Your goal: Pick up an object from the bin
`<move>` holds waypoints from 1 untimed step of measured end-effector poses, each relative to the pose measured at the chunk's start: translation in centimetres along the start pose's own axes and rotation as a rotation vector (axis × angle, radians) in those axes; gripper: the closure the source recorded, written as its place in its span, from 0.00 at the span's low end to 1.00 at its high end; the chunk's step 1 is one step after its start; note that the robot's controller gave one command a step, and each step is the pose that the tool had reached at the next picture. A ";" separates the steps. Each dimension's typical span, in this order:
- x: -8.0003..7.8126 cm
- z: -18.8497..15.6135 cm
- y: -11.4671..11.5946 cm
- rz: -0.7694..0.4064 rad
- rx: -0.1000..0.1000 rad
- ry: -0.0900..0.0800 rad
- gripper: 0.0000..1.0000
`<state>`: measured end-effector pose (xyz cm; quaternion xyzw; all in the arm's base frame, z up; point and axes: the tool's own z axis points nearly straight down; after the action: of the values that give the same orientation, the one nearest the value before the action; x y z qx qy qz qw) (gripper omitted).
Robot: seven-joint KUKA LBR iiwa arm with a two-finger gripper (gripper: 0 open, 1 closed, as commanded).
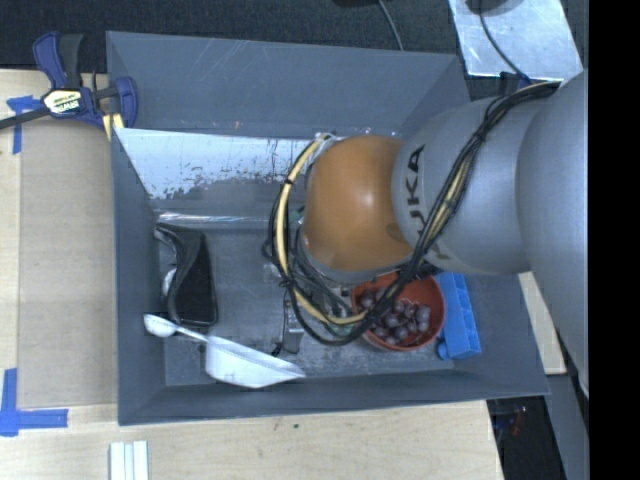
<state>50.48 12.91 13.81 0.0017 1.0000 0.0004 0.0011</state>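
My tool [291, 336] hangs near the middle of the bin [135, 268], open or closed I cannot tell, and the white spoon [240, 363] lies just beside it toward the view's lower left, long axis running left to right

The orange-covered arm [350, 203] hung over the middle of the grey bin [140, 368]. Its hand [290, 340] sat low near the front edge, beside a white scoop [245, 363]. A black oblong object [195, 283] lay by the left edge; a red bowl [400, 346] of dark grapes [405, 316] and a blue block [458, 318] by the right.
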 end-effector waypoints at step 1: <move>0.0 0.0 0.0 0.000 0.000 0.000 0.00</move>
<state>50.48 12.91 13.81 0.0017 1.0000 0.0004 0.0011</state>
